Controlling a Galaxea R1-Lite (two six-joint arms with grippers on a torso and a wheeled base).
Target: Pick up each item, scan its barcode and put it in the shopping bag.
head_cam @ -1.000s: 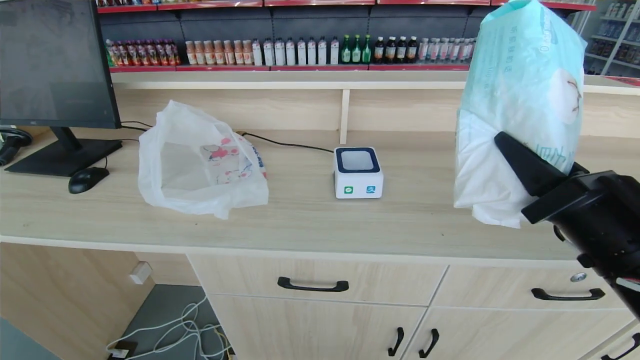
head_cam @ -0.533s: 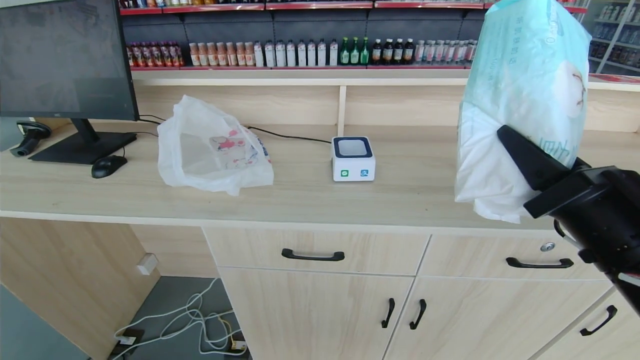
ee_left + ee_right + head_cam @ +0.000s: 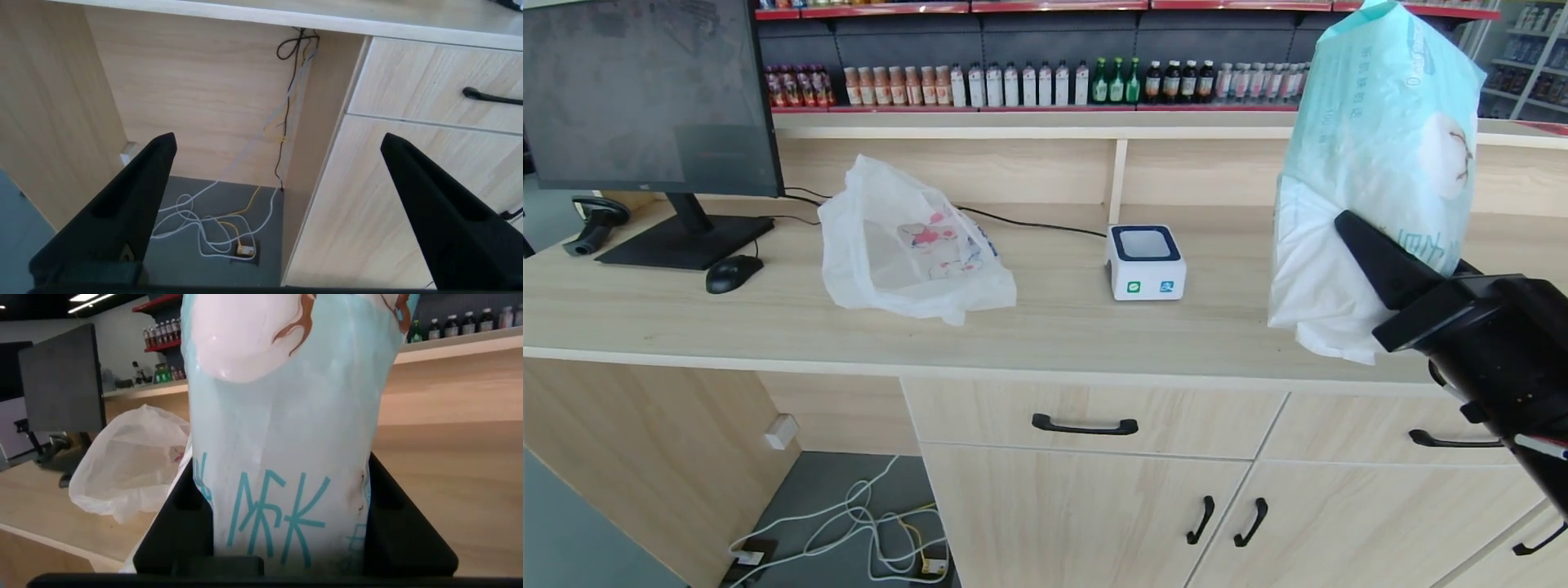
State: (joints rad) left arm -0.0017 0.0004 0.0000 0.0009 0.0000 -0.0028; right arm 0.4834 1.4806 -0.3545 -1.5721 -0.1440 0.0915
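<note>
scanner (image 3: 1145,261): white box with a dark-framed window on top, standing on the counter (image 3: 1054,327); used as reference below.
soft pack (image 3: 1380,139): teal and white, held upright in the air to the right of the scanner and nearer the camera. Its top is well above the scanner and its lower end is off the counter.
right gripper (image 3: 284,482): right of the scanner, fingers clamped on the lower part of the soft pack, one on each side.
shopping bag (image 3: 907,245): thin white plastic, slumped on the counter well left of the scanner, mouth open toward the camera.
bag print (image 3: 935,241): pink-red and blue pattern on the bag wall on the side nearer the scanner.
left gripper (image 3: 278,143): lower than the scanner, below counter level, facing the open recess in the cabinet front. Fingers spread wide, nothing between them.
cable (image 3: 1029,224): black, runs from behind the scanner toward the bag.
monitor (image 3: 645,90): far left of the scanner, beyond the bag, screen dark.
mouse (image 3: 733,273): left of the bag, by the monitor foot.
floor cables (image 3: 221,233): loose tangle in the recess, below the scanner's level.
</note>
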